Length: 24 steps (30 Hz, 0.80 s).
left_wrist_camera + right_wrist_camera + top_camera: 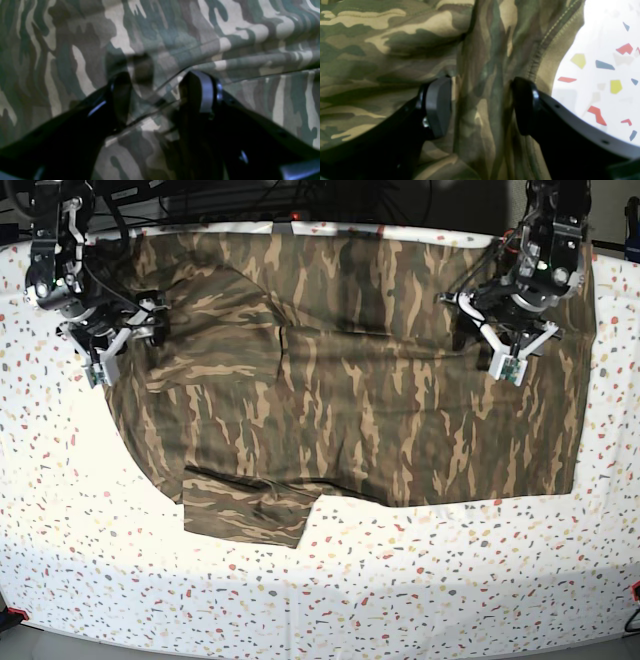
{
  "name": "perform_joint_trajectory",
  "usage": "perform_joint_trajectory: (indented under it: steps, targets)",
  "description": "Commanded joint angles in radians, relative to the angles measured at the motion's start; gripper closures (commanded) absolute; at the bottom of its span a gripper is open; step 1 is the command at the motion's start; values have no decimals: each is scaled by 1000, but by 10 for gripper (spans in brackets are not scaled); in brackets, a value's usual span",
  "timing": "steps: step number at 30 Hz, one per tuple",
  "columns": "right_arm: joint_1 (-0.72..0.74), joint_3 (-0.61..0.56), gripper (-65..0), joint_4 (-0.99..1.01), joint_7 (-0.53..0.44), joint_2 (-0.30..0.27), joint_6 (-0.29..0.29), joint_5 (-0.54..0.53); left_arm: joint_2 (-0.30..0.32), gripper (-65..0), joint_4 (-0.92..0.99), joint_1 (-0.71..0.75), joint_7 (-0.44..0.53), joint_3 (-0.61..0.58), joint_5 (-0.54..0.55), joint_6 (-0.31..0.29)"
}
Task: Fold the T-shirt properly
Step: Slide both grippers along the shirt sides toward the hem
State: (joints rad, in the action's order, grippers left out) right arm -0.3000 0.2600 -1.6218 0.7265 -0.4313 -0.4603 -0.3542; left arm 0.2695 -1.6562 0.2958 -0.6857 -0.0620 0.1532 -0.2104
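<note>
In the left wrist view, the left gripper (pixel 155 100) was seen low over the T-shirt (pixel 175 37), and almost the whole picture was filled by the camouflage cloth. Its two dark fingers (pixel 202 92) were spread apart, and a raised fold with a hem line of the T-shirt was lying between them; it could not be told whether the cloth was pinched, since a gap was visible on both sides of the fold. In the right wrist view, the right gripper (pixel 481 105) was placed at the edge of the T-shirt (pixel 382 50), and its pads (pixel 437 107) were standing wide, with a bunched vertical ridge of cloth between them that was not pressed by either pad. Just beside this ridge, a stitched hem was seen, and beyond the hem the white speckled table (pixel 602 75) was visible. In the base view, the T-shirt (pixel 380 400) was spread over the far half of the table (pixel 400 600), with one sleeve (pixel 245 508) lying flat at its near edge. The right gripper (pixel 112 350) was seen at the left edge of the T-shirt in that view, and the left gripper (pixel 508 345) was resting on the cloth near its far right corner; both were opened.
</note>
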Motion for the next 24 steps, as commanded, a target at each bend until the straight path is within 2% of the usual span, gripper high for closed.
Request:
perform_joint_trajectory:
  steps: [1, 4, 8, 13, 16, 20, 22, 24]
  targets:
    - [13, 2, -375, -29, 9, -12, -5, -3, 16, -343, 13, 26, -197, -5, -59, 16]
    - [55, 2, -375, -73, 34, -12, -4, -17, 16, -343, -53, -8, -210, -5, -59, 16]
    - [130, 2, -375, -106, 77, -12, -4, -97, 16, -343, -149, -70, -208, -5, -59, 15]
    - [238, 2, -375, -104, 78, -11, -4, -133, 16, -343, -148, -181, -176, -4, -59, 15]
    - [299, 2, -375, -81, 66, -8, -3, -128, 16, -343, -99, -246, -103, -5, -57, 15]
    - [370, 2, -375, 10, 67, 3, -4, -89, 16, -343, 33, -333, -89, -5, -15, 15]
    - [397, 2, -375, 72, 63, 2, -5, -84, 16, -343, 96, -362, -37, -5, -9, 15]
    - [417, 2, -374, 134, 51, 3, -26, -68, 16, -343, 150, -385, 0, -5, 16, 15]
